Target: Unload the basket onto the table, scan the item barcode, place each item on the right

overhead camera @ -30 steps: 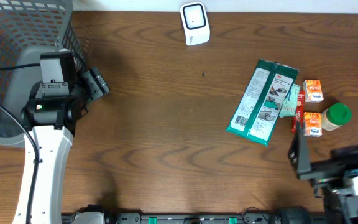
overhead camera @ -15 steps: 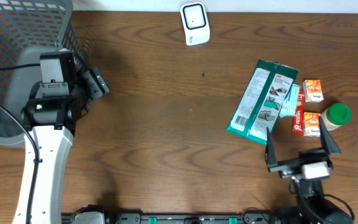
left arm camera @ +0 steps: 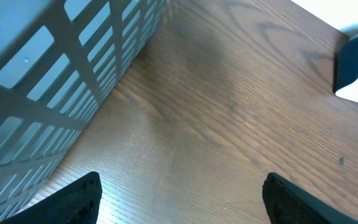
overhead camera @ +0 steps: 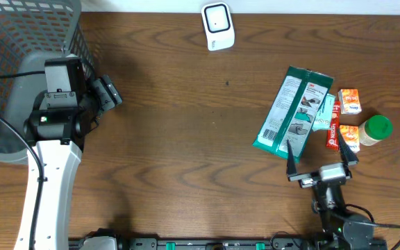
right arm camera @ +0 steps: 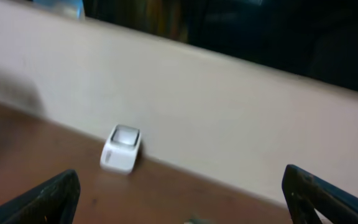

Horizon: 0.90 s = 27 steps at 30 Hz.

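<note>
1. Two arms stand over a brown wood-grain table (overhead camera: 186,139). The likeliest item to scan, a flat green plastic-wrapped pack (overhead camera: 294,114), lies well apart from the white box-shaped barcode scanner (overhead camera: 217,26). It sits nearer the robot than the scanner and off to its right.
2. The pack's long axis runs slantwise, its far end leaning farther right of the scanner than its near end. A white label at the near end may carry the barcode; it is too small to read.
3. The right gripper (overhead camera: 317,149) hovers at the pack's near end, the side away from the scanner, with jaws spread wide and nothing between them. Its wrist camera looks level across the table at the scanner (right arm camera: 122,148). No finger touches the pack.
4. The left gripper (overhead camera: 110,94) sits far left of the scanner, beside a grey plastic mesh basket (overhead camera: 19,42). It is likewise spread and empty, with bare wood beneath it.
5. The right arm is plainly nearer. The pickup likely calls for closing across the pack's narrow width, clear of the small orange cartons (overhead camera: 350,101) just beyond it from the scanner.
</note>
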{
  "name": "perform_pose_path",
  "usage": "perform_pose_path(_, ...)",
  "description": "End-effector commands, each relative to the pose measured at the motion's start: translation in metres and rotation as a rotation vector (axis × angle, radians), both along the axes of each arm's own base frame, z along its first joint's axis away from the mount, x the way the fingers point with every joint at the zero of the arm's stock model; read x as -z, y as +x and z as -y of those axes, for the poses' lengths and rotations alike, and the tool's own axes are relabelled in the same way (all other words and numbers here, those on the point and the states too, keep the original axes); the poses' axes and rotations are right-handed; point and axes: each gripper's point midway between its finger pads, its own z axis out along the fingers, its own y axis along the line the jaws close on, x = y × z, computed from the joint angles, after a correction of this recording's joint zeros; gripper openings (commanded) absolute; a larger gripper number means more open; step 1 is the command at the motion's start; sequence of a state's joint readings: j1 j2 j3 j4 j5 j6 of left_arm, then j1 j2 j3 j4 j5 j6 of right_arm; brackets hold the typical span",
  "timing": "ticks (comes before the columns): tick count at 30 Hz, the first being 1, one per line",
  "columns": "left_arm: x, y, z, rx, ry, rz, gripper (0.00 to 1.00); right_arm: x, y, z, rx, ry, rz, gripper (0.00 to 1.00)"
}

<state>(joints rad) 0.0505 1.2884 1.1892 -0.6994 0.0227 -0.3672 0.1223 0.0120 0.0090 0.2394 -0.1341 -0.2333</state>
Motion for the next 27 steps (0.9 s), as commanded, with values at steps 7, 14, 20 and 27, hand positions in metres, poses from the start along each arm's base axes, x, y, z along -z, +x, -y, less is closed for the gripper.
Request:
perform_pose_path(7, -0.003, 0.000, -0.005, -0.016, 0.012, 0.007, 0.84, 0.072, 0.006, -0.002, -0.002, -0.047, -0.288, 0.99)
perform_pose_path(14, -0.003, 0.000, -0.005, -0.017, 0.012, 0.007, 0.84, 0.074, 0.006, -0.003, -0.008, -0.020, -0.303, 0.99)
perform_pose_path(20, -0.003, 0.000, -0.005, -0.017, 0.012, 0.007, 0.84, 0.074, 0.006, -0.003, -0.007, -0.020, -0.303, 0.99)
perform_pose_path(27, -0.003, 0.000, -0.005, -0.016, 0.012, 0.007, 0.84, 0.074, 0.006, -0.003, -0.007, -0.020, -0.303, 0.99)
